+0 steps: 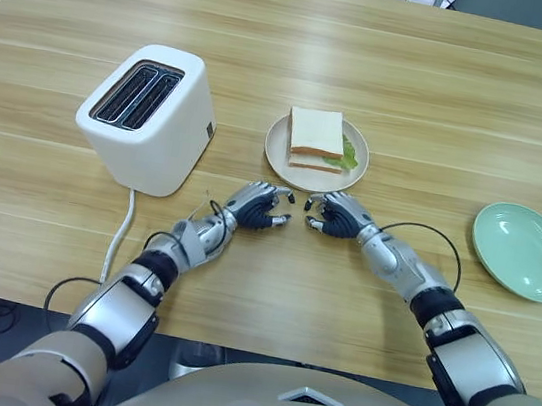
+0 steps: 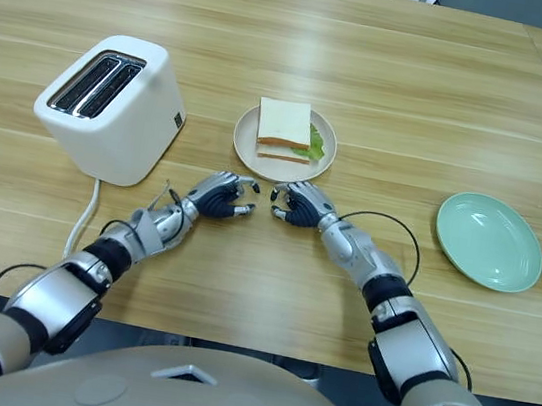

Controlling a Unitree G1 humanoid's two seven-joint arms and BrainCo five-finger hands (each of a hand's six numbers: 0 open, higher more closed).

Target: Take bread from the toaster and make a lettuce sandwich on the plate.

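Left hand [image 1: 255, 206] and right hand [image 1: 340, 216] rest curled, holding nothing, just near of plate [image 1: 274, 149]. Sandwich [image 1: 318, 134] sits assembled on it; toaster [image 1: 146, 120] far left, slots empty. Risk: if I lift carelessly, I clip the rim and the top slice slides.

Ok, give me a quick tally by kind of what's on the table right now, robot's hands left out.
toaster: 1
sandwich: 1
plates: 2, the beige plate under the sandwich and the green plate off to the right
total: 4
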